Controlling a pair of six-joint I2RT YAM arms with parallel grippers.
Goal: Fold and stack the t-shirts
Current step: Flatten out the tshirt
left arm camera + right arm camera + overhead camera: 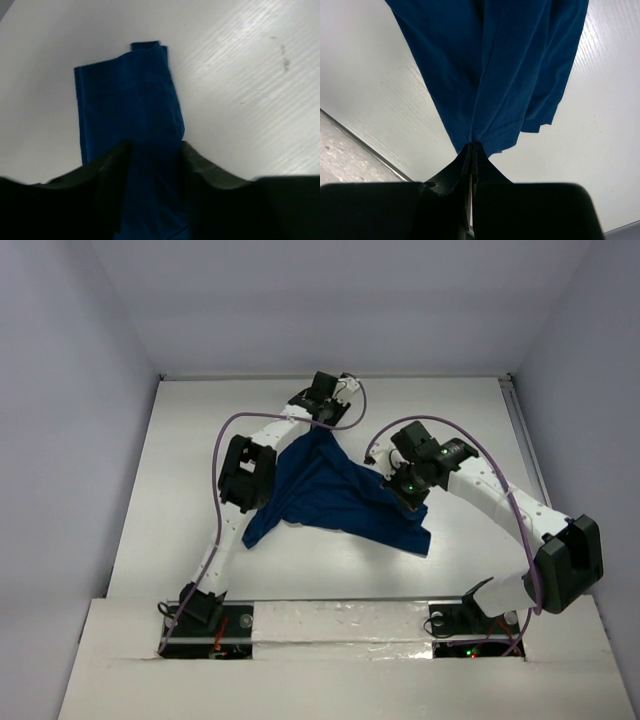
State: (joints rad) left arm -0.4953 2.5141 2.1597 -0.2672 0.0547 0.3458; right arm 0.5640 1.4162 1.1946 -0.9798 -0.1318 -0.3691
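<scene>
One dark navy-blue t-shirt (330, 495) lies bunched on the middle of the white table (200, 440). No printed graphic shows. My left gripper (318, 427) is open at the far top of the shirt. In the left wrist view the cloth (130, 95) fills the gap between the fingers of that gripper (155, 150). My right gripper (393, 490) holds the shirt's right side. In the right wrist view it (472, 146) is pinched shut on a hem of the shirt (500, 60), which drapes away from it.
A raised white ledge (340, 615) runs along the near edge over the arm bases. Grey walls enclose the table on three sides. A thin rail (520, 430) runs along the table's right edge. Purple cables (225, 440) loop beside both arms.
</scene>
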